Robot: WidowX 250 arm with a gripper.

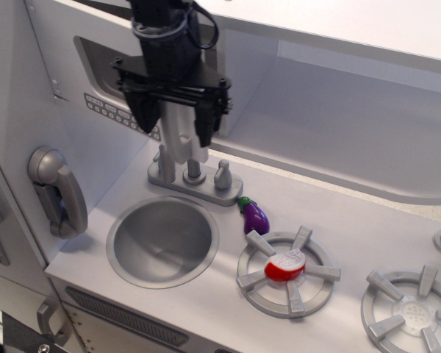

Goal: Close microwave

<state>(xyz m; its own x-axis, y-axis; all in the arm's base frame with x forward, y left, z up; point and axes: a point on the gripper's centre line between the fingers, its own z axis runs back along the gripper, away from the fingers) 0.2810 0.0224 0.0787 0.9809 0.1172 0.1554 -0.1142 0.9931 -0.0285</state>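
The microwave door (70,84) is white, with a dark rectangular window (103,62) and a row of small grey buttons (106,109). It stands swung nearly flat against its compartment at the upper left. Its long pale-grey vertical handle (175,143) is at the door's right edge. My black gripper (175,126) comes down from above, with one finger on each side of the handle, shut on it. The inside of the compartment is hidden behind the door.
A grey faucet (193,173) stands just below the handle, behind the round sink (162,241). A purple toy eggplant (255,216) lies by a burner holding a red-and-white toy (284,266). A grey telephone handset (59,193) hangs at left. A doorless white shelf recess (338,125) lies to the right.
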